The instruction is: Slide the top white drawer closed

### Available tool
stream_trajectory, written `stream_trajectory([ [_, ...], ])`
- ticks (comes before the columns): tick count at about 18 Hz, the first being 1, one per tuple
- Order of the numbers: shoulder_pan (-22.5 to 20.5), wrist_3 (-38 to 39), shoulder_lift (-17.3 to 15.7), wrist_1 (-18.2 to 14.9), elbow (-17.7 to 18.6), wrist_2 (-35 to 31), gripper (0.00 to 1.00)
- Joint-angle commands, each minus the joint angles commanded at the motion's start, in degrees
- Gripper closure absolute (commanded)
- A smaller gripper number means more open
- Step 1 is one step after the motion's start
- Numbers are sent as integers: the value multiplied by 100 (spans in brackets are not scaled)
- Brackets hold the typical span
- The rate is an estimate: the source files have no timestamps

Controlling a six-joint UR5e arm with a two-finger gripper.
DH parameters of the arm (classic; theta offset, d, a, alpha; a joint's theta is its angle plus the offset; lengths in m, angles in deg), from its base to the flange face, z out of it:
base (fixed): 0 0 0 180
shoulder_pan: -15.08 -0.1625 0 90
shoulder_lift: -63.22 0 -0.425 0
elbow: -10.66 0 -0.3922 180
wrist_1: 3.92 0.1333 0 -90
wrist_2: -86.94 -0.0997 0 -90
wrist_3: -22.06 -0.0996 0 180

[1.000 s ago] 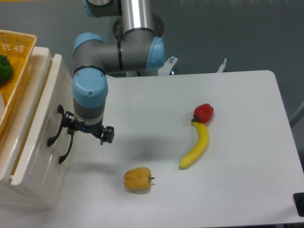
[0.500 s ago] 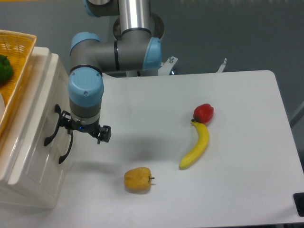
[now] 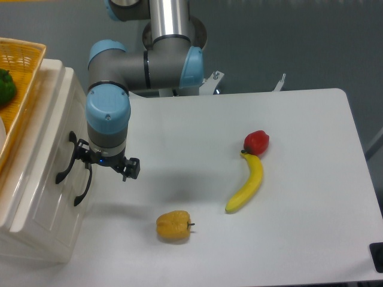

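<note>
The top white drawer (image 3: pixel 55 122) belongs to the small cream cabinet at the left edge, and its curved black handle (image 3: pixel 63 162) faces right. Its front stands nearly level with the lower drawer (image 3: pixel 60 209) beneath it. My gripper (image 3: pixel 108 164) hangs straight down in front of the cabinet, open. Its left finger (image 3: pixel 82 156) is against the top drawer's front beside the handle, and its right finger (image 3: pixel 134 168) is over bare table. Nothing is held between the fingers.
A woven yellow basket (image 3: pixel 24 60) holding a green vegetable (image 3: pixel 6 85) sits on the cabinet top. On the white table lie a yellow pepper (image 3: pixel 173 225), a banana (image 3: pixel 246 184) and a red pepper (image 3: pixel 257 142). The lower drawer's black handle (image 3: pixel 83 186) is just below my gripper.
Over the last second my gripper moved left and the top drawer's front went in with it. Nothing has shifted in the last half second.
</note>
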Motion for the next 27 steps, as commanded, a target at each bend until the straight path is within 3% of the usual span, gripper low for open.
stream_trajectory([
  [9,-395,-298,18,26,-97,-44,0],
  [18,-1071,-1054,-53,9,-132,-676,0],
  [23,-1546,-2573,-35,-35,-106,-1055,0],
  [27,-1889,-3302,-44,-70,-105,-1256,0],
])
